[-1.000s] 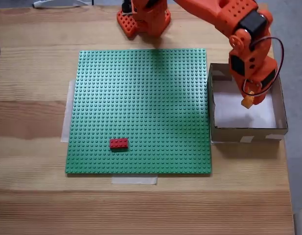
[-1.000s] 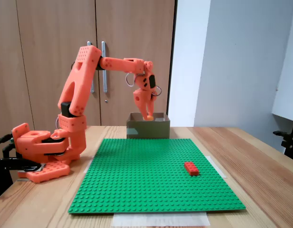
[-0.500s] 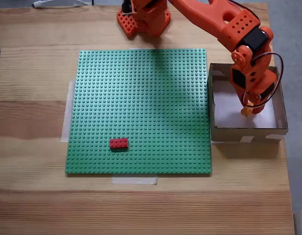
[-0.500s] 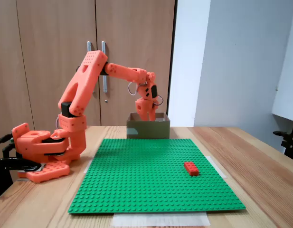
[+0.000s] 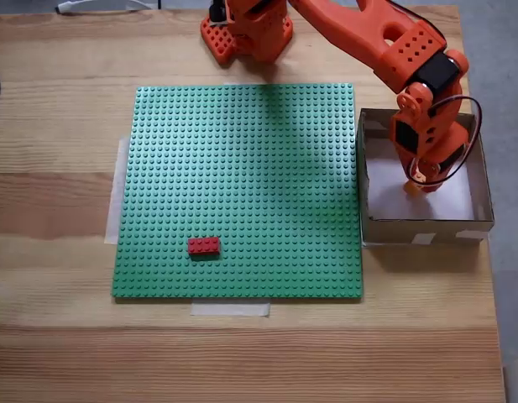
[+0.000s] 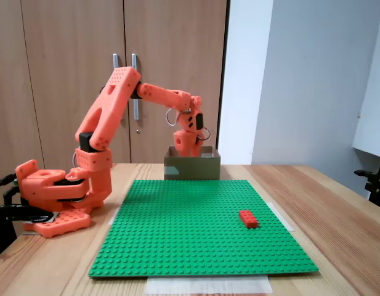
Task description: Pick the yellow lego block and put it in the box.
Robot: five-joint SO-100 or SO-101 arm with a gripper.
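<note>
The orange arm reaches from its base to the box (image 5: 426,225), and the gripper (image 5: 426,186) hangs inside the box's walls, low over the white floor in a fixed view from above. From the side, in a fixed view, the gripper (image 6: 190,151) dips behind the box's (image 6: 191,169) near wall, so its fingertips are hidden there. Whether the jaws are spread or closed cannot be told in either view, but part of the yellow lego block can be made out from above, at the fingertips.

The box sits just beside the right edge of the green baseplate (image 5: 242,185) in the view from above, touching or nearly so. A red brick (image 5: 203,246) lies on the baseplate, well apart from the box, toward the plate's lower left. The baseplate rests on a wooden table (image 5: 57,336), with tape strips at its edges.
</note>
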